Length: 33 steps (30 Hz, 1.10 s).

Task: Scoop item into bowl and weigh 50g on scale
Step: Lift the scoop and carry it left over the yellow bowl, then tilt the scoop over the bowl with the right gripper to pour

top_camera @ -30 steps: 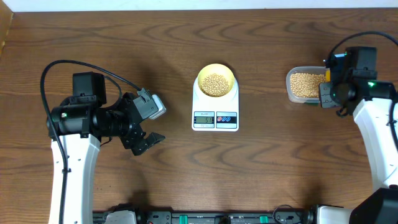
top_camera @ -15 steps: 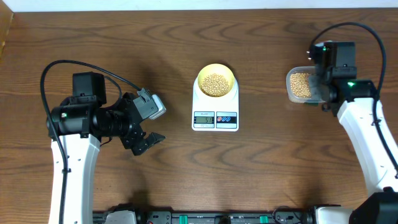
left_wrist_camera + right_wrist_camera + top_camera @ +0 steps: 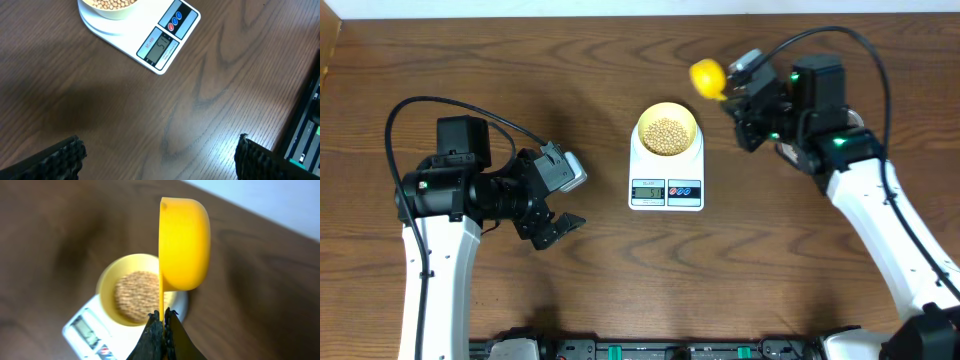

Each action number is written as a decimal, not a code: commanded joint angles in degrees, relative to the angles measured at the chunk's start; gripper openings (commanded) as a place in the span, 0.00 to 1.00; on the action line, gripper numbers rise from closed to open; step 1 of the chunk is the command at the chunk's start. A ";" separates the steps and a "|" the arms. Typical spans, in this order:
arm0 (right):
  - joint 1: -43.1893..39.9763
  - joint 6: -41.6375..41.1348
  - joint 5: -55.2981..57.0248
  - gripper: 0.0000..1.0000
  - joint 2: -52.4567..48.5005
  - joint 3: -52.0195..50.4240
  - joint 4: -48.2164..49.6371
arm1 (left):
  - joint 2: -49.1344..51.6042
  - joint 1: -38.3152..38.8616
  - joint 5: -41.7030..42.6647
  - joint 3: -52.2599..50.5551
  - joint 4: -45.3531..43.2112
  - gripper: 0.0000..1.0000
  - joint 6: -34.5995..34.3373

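Two worries: right gripper, clamped tight on the handle of the bright yellow plastic scoop near the small pale-yellow round bowl of tan beans on the flat white kitchen scale, could knock the bowl, scattering beans on the wooden table, and the scale already reads just over 50g; left gripper hangs wide open, empty.

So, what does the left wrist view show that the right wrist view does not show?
Only the left wrist view shows the left pincer, open wide, and some dark equipment at the right edge. Only the right wrist view shows the right pincer, shut on the handle of the yellow scoop, which is turned on its side. Both show the scale carrying the bowl of beans, and the wooden table.
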State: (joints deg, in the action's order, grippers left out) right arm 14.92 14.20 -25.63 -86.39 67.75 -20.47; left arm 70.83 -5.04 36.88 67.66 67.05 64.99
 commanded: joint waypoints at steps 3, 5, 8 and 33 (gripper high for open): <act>3.34 0.63 -2.97 0.01 -4.92 0.00 0.17 | -0.20 0.13 -0.31 -0.48 0.13 0.98 0.96; 4.20 1.31 -2.89 0.01 -6.56 0.00 0.31 | -0.20 0.13 -0.28 -0.48 0.13 0.98 0.96; 5.18 1.33 -2.16 0.01 -8.50 0.00 0.79 | -0.20 0.13 -0.31 -0.48 0.13 0.98 0.96; 10.12 10.36 10.32 0.01 -15.63 0.00 1.88 | -0.20 0.13 -0.28 -0.48 0.13 0.98 0.96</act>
State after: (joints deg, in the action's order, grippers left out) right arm 24.32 23.22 -15.79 -101.67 67.75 -18.74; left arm 70.83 -5.04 36.88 67.66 67.05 64.99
